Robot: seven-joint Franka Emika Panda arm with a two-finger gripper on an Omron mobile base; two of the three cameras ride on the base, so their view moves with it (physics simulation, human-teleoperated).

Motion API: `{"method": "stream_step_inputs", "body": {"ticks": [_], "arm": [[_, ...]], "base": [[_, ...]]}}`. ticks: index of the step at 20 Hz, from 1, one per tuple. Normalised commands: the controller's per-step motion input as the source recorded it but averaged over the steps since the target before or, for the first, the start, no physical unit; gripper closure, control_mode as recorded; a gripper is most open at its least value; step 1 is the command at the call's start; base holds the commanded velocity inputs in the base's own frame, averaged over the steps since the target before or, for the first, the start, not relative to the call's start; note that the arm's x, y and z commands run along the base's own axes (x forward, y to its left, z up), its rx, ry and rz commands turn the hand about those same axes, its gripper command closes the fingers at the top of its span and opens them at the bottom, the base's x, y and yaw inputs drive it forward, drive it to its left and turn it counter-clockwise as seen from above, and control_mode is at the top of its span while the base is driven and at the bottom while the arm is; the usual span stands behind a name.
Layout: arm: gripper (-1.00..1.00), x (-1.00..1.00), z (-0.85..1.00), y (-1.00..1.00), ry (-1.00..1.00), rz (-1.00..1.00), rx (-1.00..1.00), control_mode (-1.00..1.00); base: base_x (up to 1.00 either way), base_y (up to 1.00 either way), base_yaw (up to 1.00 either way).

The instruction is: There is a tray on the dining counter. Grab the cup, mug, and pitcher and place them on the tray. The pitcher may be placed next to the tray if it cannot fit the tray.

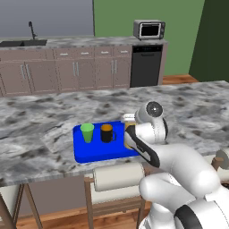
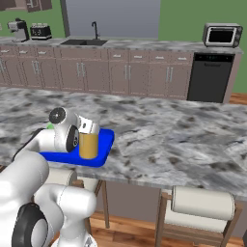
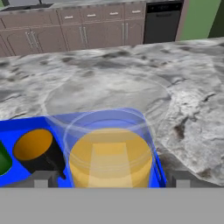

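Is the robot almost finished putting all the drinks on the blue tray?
Very nearly. The green cup and the black mug already stand on the blue tray. The yellow pitcher stands at the tray's right end, and from above it looks to be on the tray. The claw is spread open around it, so it seems just let go. All that looks left is pulling the arm away.

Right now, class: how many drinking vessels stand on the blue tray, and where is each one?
3. The green cup stands at the tray's left, the black mug in the middle, and the yellow pitcher at the right end, between the open gripper's fingers.
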Motion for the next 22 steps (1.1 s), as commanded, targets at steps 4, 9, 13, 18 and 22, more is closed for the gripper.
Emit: {"method": "stream_step_inputs", "body": {"ticks": [4,9,13,18,22], "arm": [[-1.00,-0.01,0.00,0.00,0.02,0.00,0.00,-1.00],[-1.00,-0.14,0.07,0.00,0.04,0.00,0.00,-1.00],[-1.00,-0.23,0.14,0.00,0.05,0.00,0.00,-1.00],[-1.00,-0.11,0.22,0.00,0.06,0.00,0.00,-1.00],[-1.00,-0.13,0.42,0.00,0.04,0.00,0.00,-1.00]], "base": [[0.00,0.00,0.00],[0.00,0.00,0.00],[0.00,0.00,0.00],[0.00,0.00,0.00],[0.00,0.00,0.00]]}}
